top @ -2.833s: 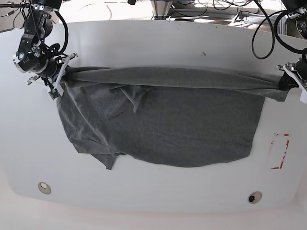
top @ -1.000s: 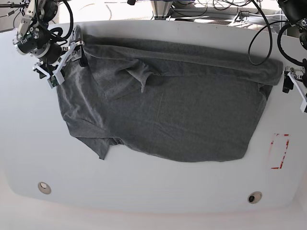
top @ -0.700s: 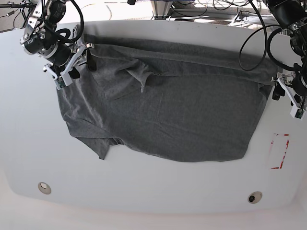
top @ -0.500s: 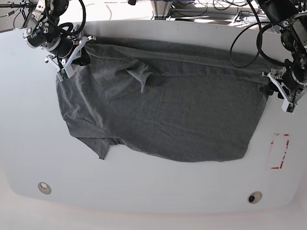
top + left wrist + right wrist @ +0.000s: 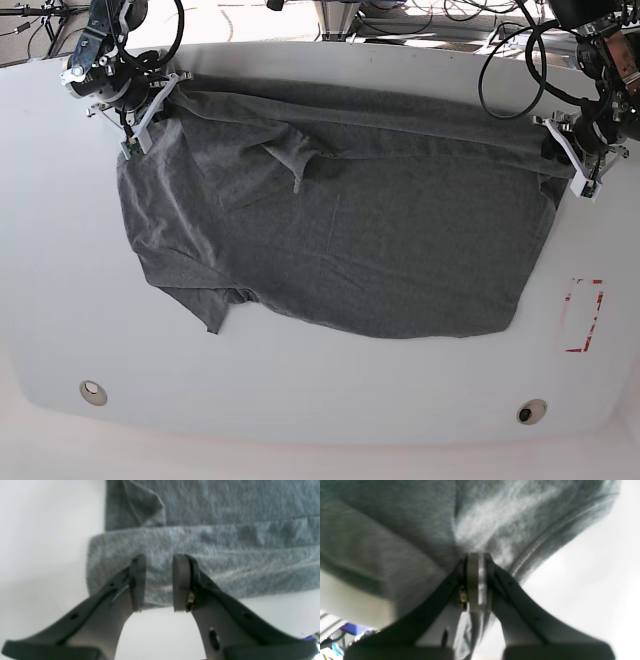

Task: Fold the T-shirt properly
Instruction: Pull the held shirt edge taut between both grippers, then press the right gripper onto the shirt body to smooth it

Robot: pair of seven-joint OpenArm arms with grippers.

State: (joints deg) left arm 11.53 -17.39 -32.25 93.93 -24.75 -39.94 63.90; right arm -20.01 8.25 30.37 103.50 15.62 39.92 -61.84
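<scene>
Between the pads of the right gripper (image 5: 475, 585) a bunch of the T-shirt (image 5: 340, 230) is pinched, the jaws pressed together with only cloth between them; from that grip a stitched hem runs up and away to the gripper's right, and grey folds fill the wrist view above it. Around the left gripper (image 5: 159, 582) things differ; its jaws stand a little apart over the thick rolled edge of the shirt, with cloth showing in the gap, and whether the pads press it I cannot tell. Outward from both tools the shirt lies spread on the white table (image 5: 320, 380); a red-outlined rectangle (image 5: 583, 315) sits beyond the shirt's side edge, near the left gripper.
</scene>
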